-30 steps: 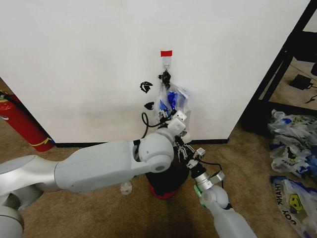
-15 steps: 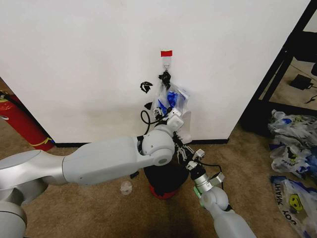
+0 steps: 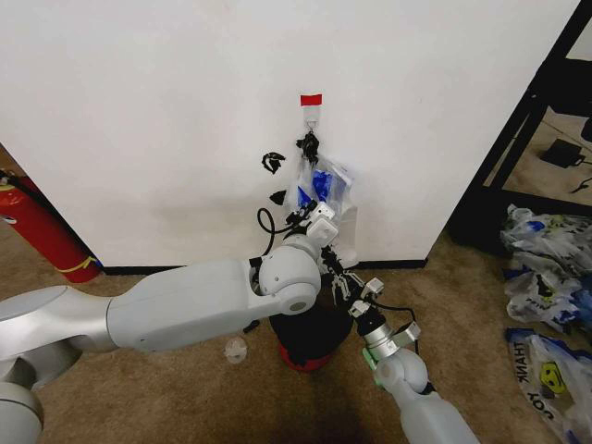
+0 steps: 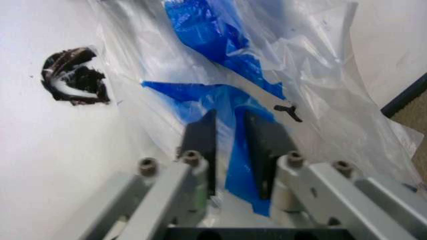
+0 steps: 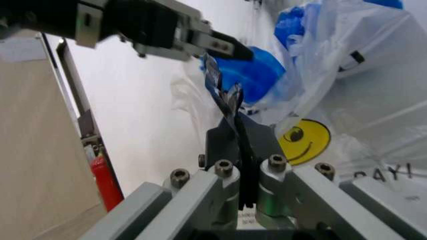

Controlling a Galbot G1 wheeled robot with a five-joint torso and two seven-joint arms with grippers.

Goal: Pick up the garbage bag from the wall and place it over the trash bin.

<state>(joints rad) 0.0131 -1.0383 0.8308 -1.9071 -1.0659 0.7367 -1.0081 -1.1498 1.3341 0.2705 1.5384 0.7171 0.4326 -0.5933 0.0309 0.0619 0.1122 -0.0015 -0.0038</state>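
The garbage bag [image 3: 322, 185], see-through plastic with blue handles, hangs in a bunch from a small hook [image 3: 312, 118] under red tape [image 3: 311, 99] on the white wall [image 3: 166, 111]. My left gripper [image 3: 310, 215] is up against its lower part. In the left wrist view the gripper [image 4: 230, 117] is narrowly open, with the bag's blue plastic [image 4: 230, 165] running between the two dark fingers. The black trash bin [image 3: 313, 333] with its red base stands below. My right gripper [image 3: 340, 277] is above the bin, by the hanging bag, and that gripper [image 5: 235, 125] is shut on a thin black edge.
A whitish bag with a yellow smiley [image 5: 303, 135] hangs in the same bunch. A red fire extinguisher [image 3: 42, 231] stands at the left, a black shelf frame [image 3: 518, 139] at the right. More plastic bags [image 3: 546, 277] lie on the carpet there. Black marks [image 3: 271, 161] dot the wall.
My left arm has moved its gripper a little sideways, without rising, and narrowed it at the hanging bag. The right gripper and the bin have stayed in place.
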